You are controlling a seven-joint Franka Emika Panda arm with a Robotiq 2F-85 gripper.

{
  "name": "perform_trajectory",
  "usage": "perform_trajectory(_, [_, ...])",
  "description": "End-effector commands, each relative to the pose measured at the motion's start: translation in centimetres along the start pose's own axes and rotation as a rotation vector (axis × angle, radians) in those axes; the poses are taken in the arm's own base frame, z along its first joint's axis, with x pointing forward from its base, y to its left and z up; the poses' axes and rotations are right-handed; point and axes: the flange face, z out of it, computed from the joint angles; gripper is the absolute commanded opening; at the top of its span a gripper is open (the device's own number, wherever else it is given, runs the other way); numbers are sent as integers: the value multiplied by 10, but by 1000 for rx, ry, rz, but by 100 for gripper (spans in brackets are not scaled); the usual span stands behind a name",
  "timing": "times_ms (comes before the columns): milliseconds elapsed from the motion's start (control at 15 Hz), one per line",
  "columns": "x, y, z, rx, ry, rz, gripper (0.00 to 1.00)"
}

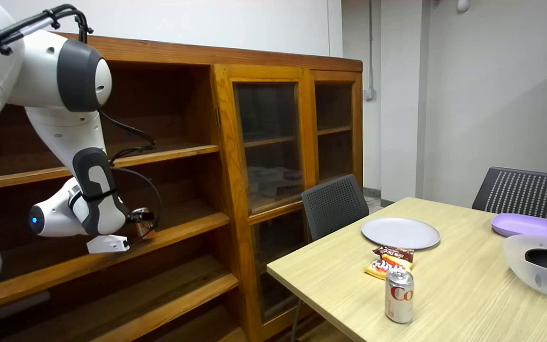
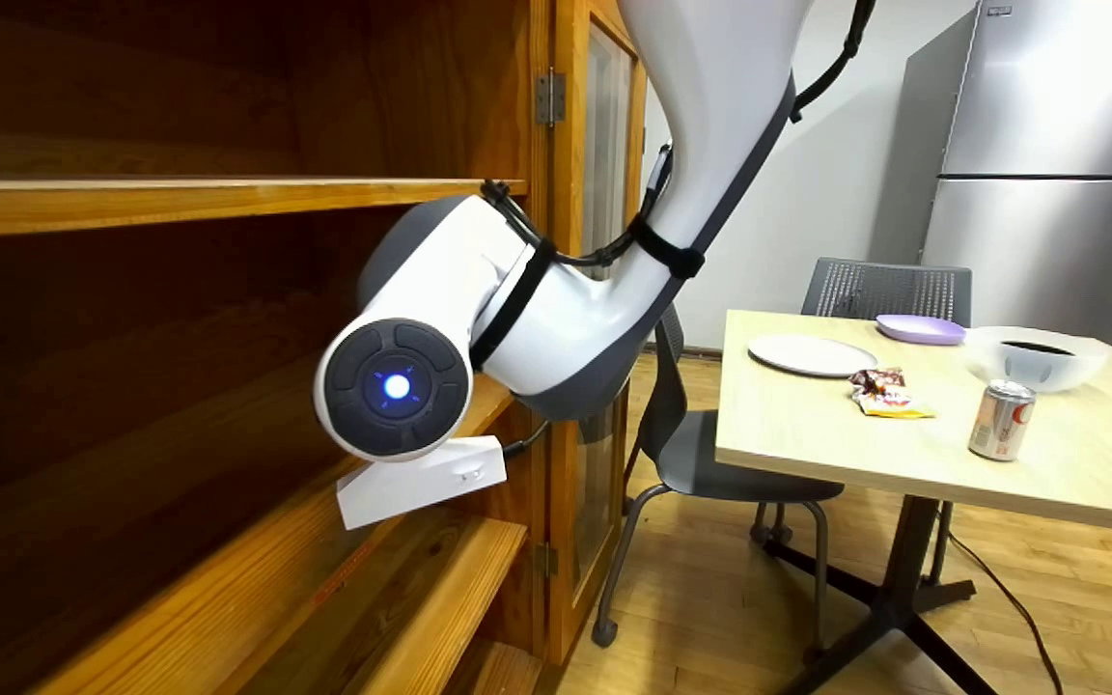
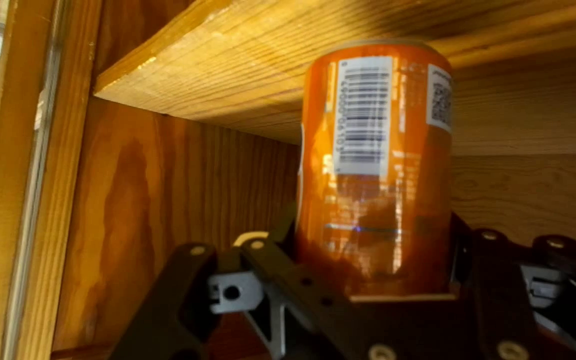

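An orange can (image 3: 378, 150) with a barcode label fills the middle of the wrist view. My gripper (image 3: 375, 245) has its dark fingers against both sides of the can. In an exterior view, the gripper (image 1: 141, 216) points into the wooden cabinet (image 1: 221, 161), and a small part of the orange can (image 1: 144, 230) shows at the middle shelf (image 1: 193, 229). The wrist view seems upside down, with the shelf board (image 3: 228, 65) at its top. Whether the can touches the shelf is unclear. In the exterior view behind the hand (image 2: 397, 386), fingers and can are hidden.
Shelf boards lie above and below the hand; the glass door (image 1: 268, 142) is beside the open shelves. The table (image 1: 330, 266) bears a silver can (image 1: 399, 297), snack packets (image 1: 390, 263), a plate (image 1: 400, 232), a purple tray (image 1: 530, 224) and a bowl (image 1: 539, 275). A chair (image 1: 335, 206) stands between.
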Motion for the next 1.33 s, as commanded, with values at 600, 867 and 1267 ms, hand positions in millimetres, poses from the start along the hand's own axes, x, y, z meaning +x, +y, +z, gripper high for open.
perform_trajectory(600, [16,6,4,4,31,-14,100])
perform_trajectory(867, [18,15,1,-8,41,-8,100])
perform_trajectory(1267, [27,30,-11,-25,68,9,100])
